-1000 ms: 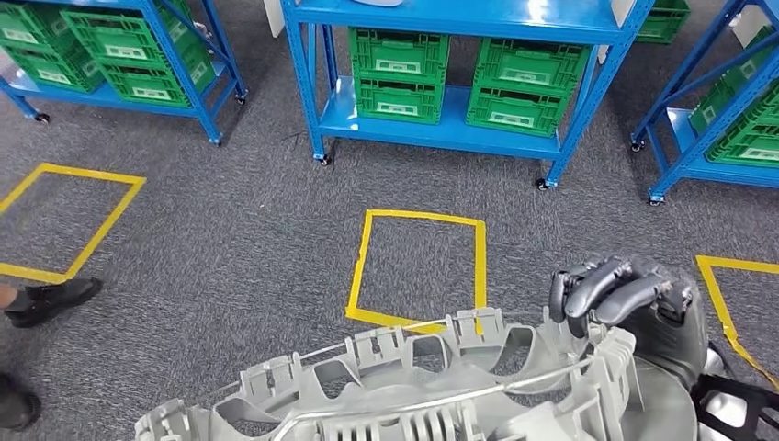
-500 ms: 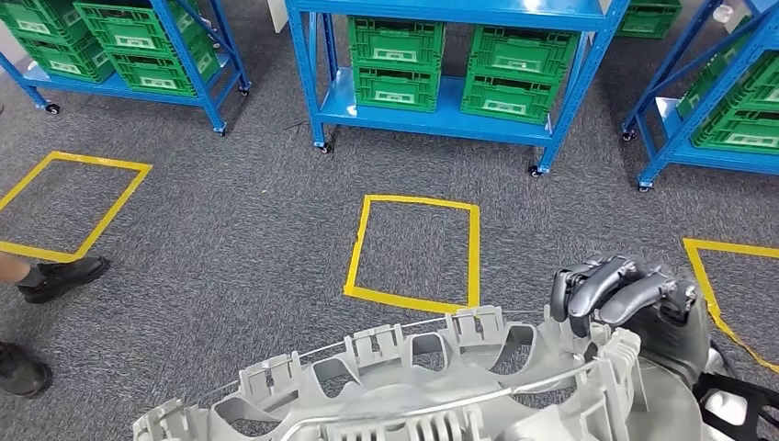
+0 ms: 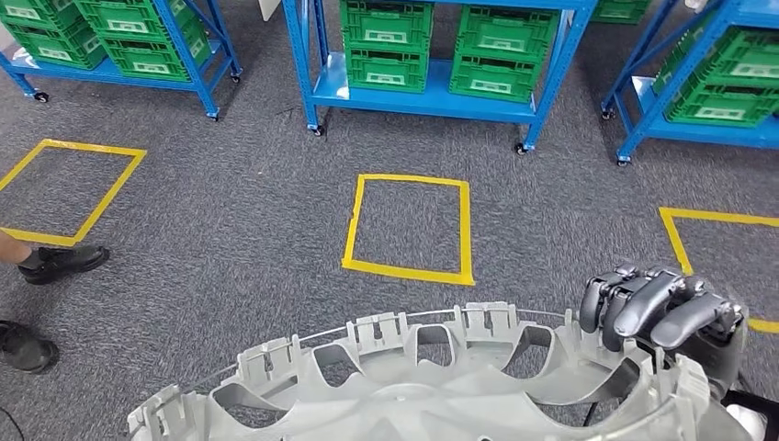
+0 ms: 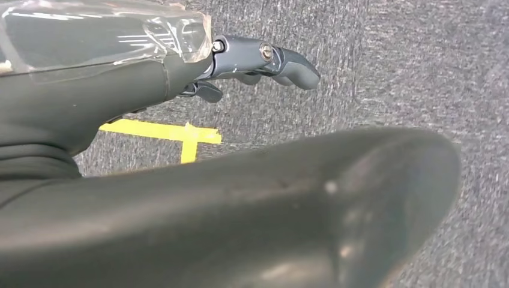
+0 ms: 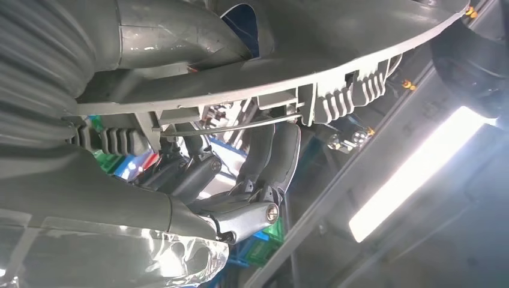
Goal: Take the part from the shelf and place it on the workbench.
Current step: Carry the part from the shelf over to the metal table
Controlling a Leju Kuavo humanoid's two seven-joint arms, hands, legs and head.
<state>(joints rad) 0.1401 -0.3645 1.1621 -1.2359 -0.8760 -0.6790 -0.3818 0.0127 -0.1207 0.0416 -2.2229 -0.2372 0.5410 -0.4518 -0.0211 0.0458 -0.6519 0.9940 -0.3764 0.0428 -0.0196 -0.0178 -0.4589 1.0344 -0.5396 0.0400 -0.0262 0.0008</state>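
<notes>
Both of our hands are in sight, and with the right one we carry the part [image 3: 432,386], a large grey round plastic piece with notched tabs along its rim and oval openings inside, low in the head view and held above the grey carpet [image 3: 239,230]. Our right hand [image 3: 657,312] grips the part's rim on the right side, dark fingers [image 3: 634,303] curled over the edge; from the right wrist those fingers [image 5: 264,162] wrap the ribbed rim and a thin wire running along it. Our left hand [image 4: 252,66] reaches out over the carpet with fingers extended, and it does not grip the part, though a broad dark curved surface covers much of that picture. Ahead of us a yellow tape square [image 3: 409,225] lies on the floor. Beyond it stands a blue shelf [image 3: 432,92] with green crates [image 3: 386,41]. At the left edge a person's black shoes [image 3: 60,262] rest on the carpet
</notes>
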